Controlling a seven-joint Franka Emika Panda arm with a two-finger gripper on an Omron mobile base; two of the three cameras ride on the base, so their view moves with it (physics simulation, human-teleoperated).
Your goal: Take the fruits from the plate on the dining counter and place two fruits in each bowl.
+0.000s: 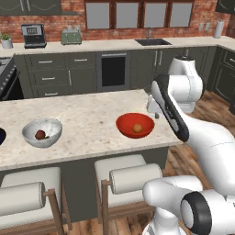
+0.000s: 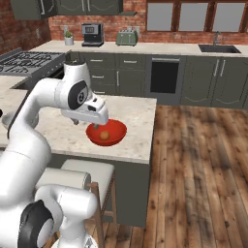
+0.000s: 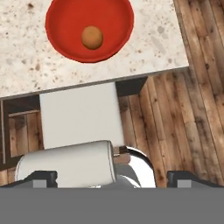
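Note:
On the dining counter (image 1: 87, 117) the red bowl (image 1: 134, 125) holds one orange fruit (image 1: 137, 129), which also lies in the red bowl (image 3: 89, 28) as an orange fruit (image 3: 92, 37) in the hand view. To the left, the grey-white bowl (image 1: 42, 132) holds a dark red-brown fruit (image 1: 40, 134). A dark sliver of the plate (image 1: 1, 136) is cut off by the left edge. My gripper (image 1: 155, 110) hangs high on the near side of the red bowl, above a stool. In the hand view the gripper (image 3: 113, 178) is open, its tips wide apart with nothing between them.
Two white-cushioned stools (image 1: 131, 172) stand against the counter's near side, one right under my hand (image 3: 78, 118). Wooden floor (image 2: 198, 160) lies past the counter's right end. The back counter carries a coffee machine (image 1: 34, 36), a toaster (image 1: 71, 36) and a sink (image 1: 153, 41).

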